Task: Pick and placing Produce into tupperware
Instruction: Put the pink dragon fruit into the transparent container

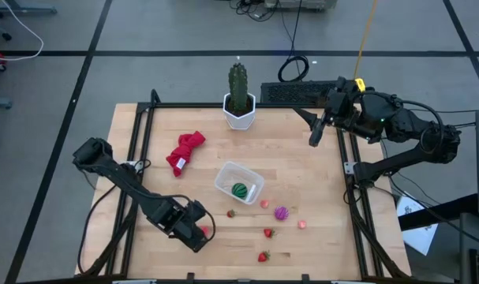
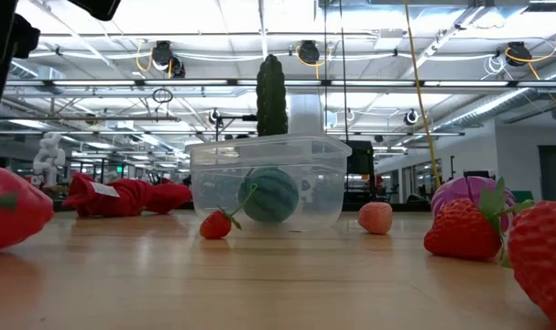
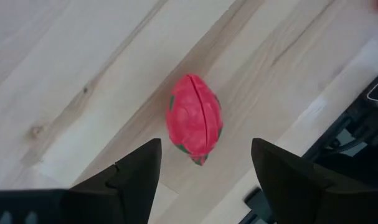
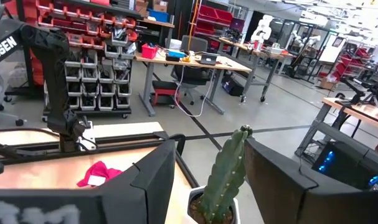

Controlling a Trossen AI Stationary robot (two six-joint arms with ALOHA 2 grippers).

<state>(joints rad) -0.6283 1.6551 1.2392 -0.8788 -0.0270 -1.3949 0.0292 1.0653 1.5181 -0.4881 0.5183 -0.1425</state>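
A pale wooden worktop [image 1: 302,158] with a dark frame stands on a grey floor; shelving, desks and ceiling lights fill the room behind it.

Near the front left corner, the left gripper [image 3: 204,168] hangs low over the boards with its jaws spread wide, holding nothing. Between its fingers [image 3: 136,171] lies a red oval toy fruit with green flecks [image 3: 194,121], resting on the worktop and touched by neither finger.

Further back and left of centre lies a crumpled red cloth [image 1: 185,151]. At the middle of the back edge a green cactus in a white hexagonal pot [image 1: 238,95] stands upright.

At the centre sits the small clear plastic rectangular tub with rounded corners [image 1: 227,175], upright and lidless, with a green striped ball [image 1: 239,190] inside it. Just in front of the tub lies a tiny red strawberry [image 1: 231,213]; to the right are a pink bit [image 1: 264,203], a purple ball [image 1: 281,213] and another pink bit [image 1: 302,224]. Two more strawberries [image 1: 268,233] [image 1: 263,256] lie toward the front edge.

Above the back right corner, the right gripper [image 4: 207,168] waits high up, jaws parted and empty.
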